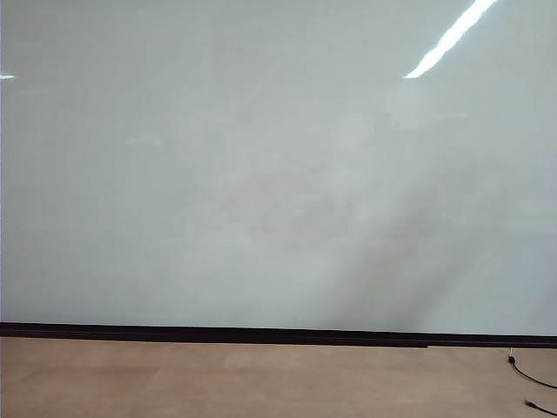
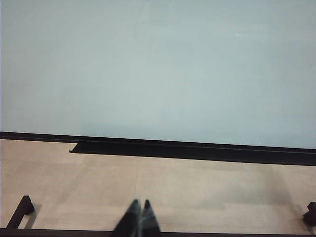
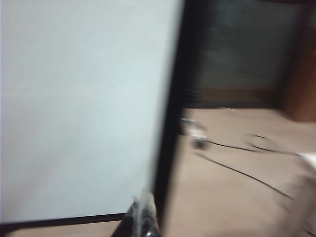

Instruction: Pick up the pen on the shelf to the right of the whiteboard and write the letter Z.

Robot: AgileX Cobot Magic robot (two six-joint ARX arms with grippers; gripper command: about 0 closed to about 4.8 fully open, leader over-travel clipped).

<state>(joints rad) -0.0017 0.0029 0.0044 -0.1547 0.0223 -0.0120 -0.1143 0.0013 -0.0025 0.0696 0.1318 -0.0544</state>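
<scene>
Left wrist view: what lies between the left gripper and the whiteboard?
Bare tan floor, then the black ledge under the whiteboard. Left gripper jaws shut. No pen visible.

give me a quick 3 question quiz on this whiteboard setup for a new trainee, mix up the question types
1. True or false: the letter Z is already drawn on the whiteboard.
2. Multiple choice: what lies on the tan wooden surface at the exterior view's lower right? A) a pen B) a thin black cable C) an eraser
3. Short answer: how do the fingers of the left end effector and the right end effector stand in their wrist views?

Key
1. False: the board is blank in every view.
2. B
3. Both are shut, fingertips together, with nothing between them; no pen can be made out in any view.
</scene>
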